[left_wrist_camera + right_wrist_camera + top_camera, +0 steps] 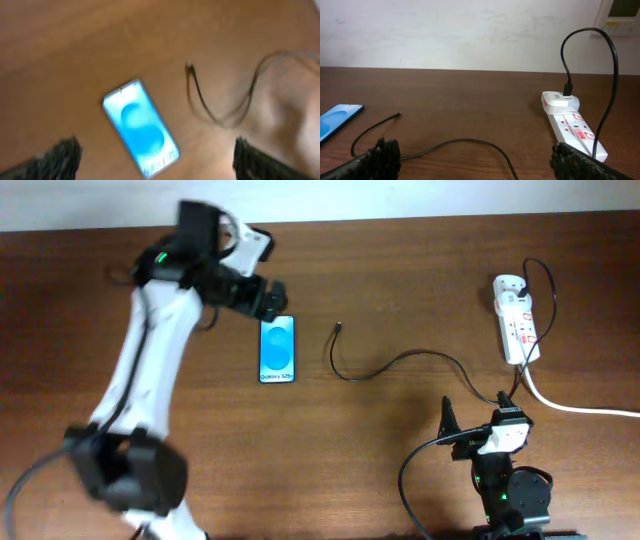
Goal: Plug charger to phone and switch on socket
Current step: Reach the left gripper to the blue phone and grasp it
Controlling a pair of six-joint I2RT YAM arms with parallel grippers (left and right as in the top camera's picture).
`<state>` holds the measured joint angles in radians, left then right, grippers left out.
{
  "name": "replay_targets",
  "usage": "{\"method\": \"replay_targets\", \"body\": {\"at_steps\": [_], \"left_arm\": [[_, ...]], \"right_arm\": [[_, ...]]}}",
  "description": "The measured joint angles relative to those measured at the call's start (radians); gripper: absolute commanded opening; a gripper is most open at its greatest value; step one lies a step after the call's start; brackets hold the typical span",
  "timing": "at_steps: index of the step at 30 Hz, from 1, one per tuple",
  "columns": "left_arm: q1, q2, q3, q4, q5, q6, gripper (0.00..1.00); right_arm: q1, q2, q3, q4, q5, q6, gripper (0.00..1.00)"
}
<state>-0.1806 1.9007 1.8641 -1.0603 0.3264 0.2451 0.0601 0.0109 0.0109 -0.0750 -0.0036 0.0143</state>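
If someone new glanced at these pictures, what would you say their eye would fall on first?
The phone stands out most: its bright blue screen lies face up on the brown table, left of centre, with the left arm's fingers open near its far end. Next is the charger, a thin black cable curling from the white socket at the right edge, its plug lying free, apart from the phone.

Surface (400, 270): brown wood. Phone (277, 350) lies flat left of centre, screen up and lit blue. Charger (418, 353) runs in loose curves across the middle, its small plug (339, 327) resting near the phone's right side, not touching. Socket (515, 320) lies flat at far right; its white cord (575, 406) trails off the right edge.
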Motion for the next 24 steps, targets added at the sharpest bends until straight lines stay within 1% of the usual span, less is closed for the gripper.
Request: {"method": "replay_targets", "body": {"at_steps": [1,2,4,6,7,8,9,10,12,16,20,24], "left_arm": [[-0.031,0.08,0.08,-0.03,-0.018,0.0,0.99],[-0.065,0.159,0.119,-0.044,-0.032,0.0,0.99],[-0.109,0.273,0.12,-0.06,-0.043,-0.002,0.99],[-0.11,0.313,0.12,-0.058,-0.055,-0.012,0.99],[-0.11,0.328,0.12,-0.058,-0.114,-0.112,1.0],[-0.101,0.344,0.121,-0.063,-0.201,-0.264,1.0],[-0.094,0.355,0.122,-0.068,-0.223,-0.314,1.0],[-0.083,0.383,0.124,-0.096,-0.253,-0.389,0.99],[-0.076,0.423,0.124,-0.103,-0.279,-0.451,0.99],[-0.077,0.447,0.124,-0.102,-0.283,-0.488,0.99],[-0.099,0.448,0.124,-0.091,-0.336,-0.493,1.0],[-0.142,0.452,0.124,-0.068,-0.347,-0.493,0.99]], "right_arm": [[0.0,0.001,0.0,0.0,0.0,-0.001,0.99],[0.0,0.001,0.0,0.0,0.0,0.0,0.99],[0.0,0.001,0.0,0.0,0.0,0.0,0.98],[0.0,0.001,0.0,0.0,0.0,0.0,0.99],[0.0,0.001,0.0,0.0,0.0,0.0,0.98],[0.0,0.001,0.0,0.0,0.0,-0.001,0.98],[0.0,0.001,0.0,0.0,0.0,0.0,0.99],[0.0,0.001,0.0,0.0,0.0,0.0,0.99],[0.0,0.001,0.0,0.0,0.0,0.0,0.99],[0.0,0.001,0.0,0.0,0.0,0.0,0.98],[0.0,0.001,0.0,0.0,0.0,0.0,0.99],[0.0,0.001,0.0,0.0,0.0,0.0,0.98]]}}
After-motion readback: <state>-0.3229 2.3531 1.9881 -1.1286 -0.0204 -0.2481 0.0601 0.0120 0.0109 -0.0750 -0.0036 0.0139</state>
